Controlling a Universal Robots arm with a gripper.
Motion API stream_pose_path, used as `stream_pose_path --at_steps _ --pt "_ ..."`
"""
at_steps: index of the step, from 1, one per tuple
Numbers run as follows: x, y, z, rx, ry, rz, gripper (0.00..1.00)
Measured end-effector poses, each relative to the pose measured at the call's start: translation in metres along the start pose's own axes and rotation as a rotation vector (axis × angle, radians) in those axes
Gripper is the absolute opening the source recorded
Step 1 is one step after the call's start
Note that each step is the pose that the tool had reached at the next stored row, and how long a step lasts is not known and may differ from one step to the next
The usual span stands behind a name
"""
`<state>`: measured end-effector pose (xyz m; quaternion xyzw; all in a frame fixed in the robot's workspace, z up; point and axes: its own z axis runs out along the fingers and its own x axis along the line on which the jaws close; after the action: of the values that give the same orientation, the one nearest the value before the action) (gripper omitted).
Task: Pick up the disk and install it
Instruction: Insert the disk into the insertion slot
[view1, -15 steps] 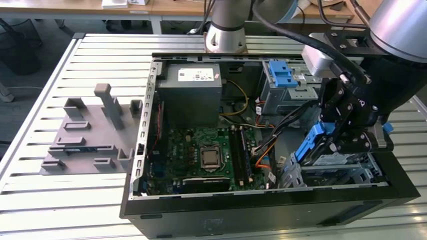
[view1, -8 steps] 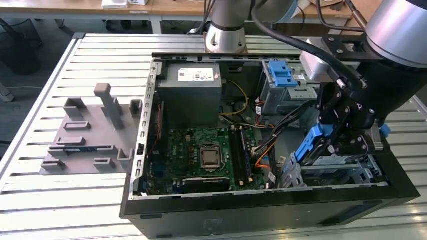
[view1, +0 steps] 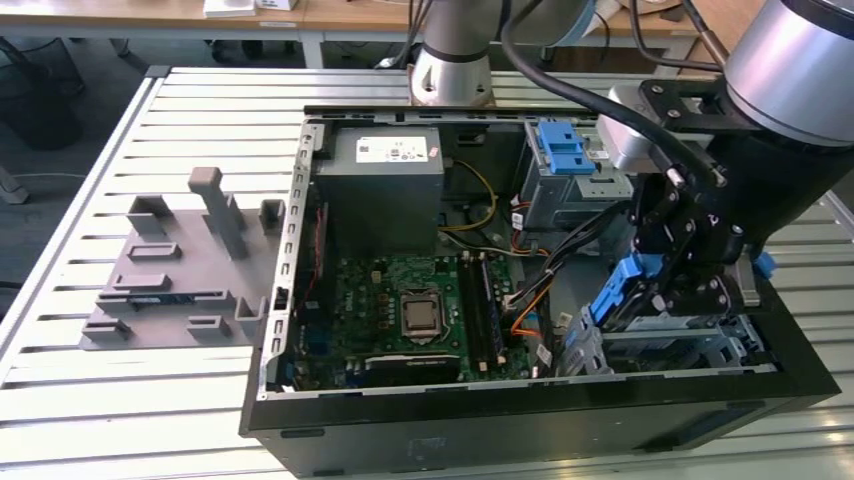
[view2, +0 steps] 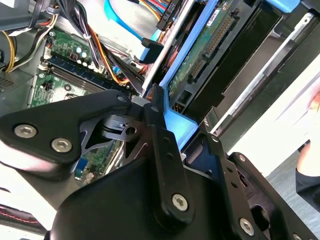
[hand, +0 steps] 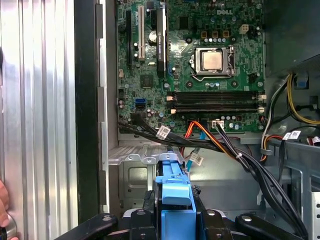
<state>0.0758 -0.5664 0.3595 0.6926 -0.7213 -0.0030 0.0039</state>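
The disk (view1: 625, 290) stands on edge in its blue bracket, just above the metal drive cage (view1: 681, 340) at the front corner of the open computer case on the exterior view's right. My gripper (view1: 674, 300) is shut on it from above. In the first wrist view the blue bracket (hand: 175, 200) sits between the black fingers (hand: 206, 220) of my gripper (hand: 175, 222), over the cage's silver floor (hand: 135, 175). In the second wrist view the disk's green circuit side (view2: 200, 65) and blue frame (view2: 180, 125) lie against a black finger (view2: 160, 140).
The case holds a grey power supply (view1: 387, 190), a green motherboard (view1: 414, 310), loose cable bundles (view1: 534, 290) next to the cage and a blue latch (view1: 561, 150) at the back. A grey fixture (view1: 174, 270) lies on the slatted table. A hand (hand: 4, 210) is near the case.
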Motion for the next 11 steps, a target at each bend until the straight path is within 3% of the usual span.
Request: stream_pose_path --at_steps 11 --pt "0.0 0.0 0.0052 0.0 0.0001 0.0 0.36"
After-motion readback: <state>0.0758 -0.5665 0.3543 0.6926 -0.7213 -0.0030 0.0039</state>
